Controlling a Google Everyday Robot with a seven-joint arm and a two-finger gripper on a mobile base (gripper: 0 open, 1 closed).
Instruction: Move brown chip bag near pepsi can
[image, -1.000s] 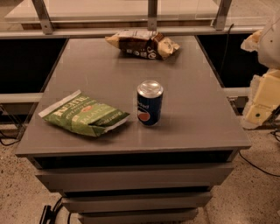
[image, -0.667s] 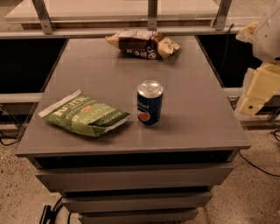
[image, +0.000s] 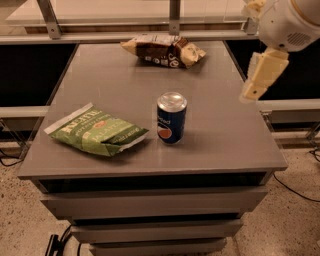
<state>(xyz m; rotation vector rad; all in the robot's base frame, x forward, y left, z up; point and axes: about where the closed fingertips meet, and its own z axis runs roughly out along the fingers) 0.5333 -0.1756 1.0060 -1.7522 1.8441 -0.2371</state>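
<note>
The brown chip bag (image: 162, 50) lies flat at the far edge of the grey table (image: 225, 145), dark brown with cream ends. The pepsi can (image: 171, 118) stands upright near the table's middle, well in front of the bag. My gripper (image: 260, 75) hangs in the air over the table's right edge, to the right of the can and nearer than the bag. It touches nothing. The white arm (image: 290, 20) rises behind it at the top right.
A green chip bag (image: 96, 131) lies on the front left of the table. A metal rail with posts (image: 174, 15) runs behind the far edge. Drawers (image: 150, 205) sit below the tabletop. Cables (image: 300, 190) lie on the speckled floor.
My arm and gripper have risen and moved left, from beside the table's right edge to over it. The bags and the can have not moved.
</note>
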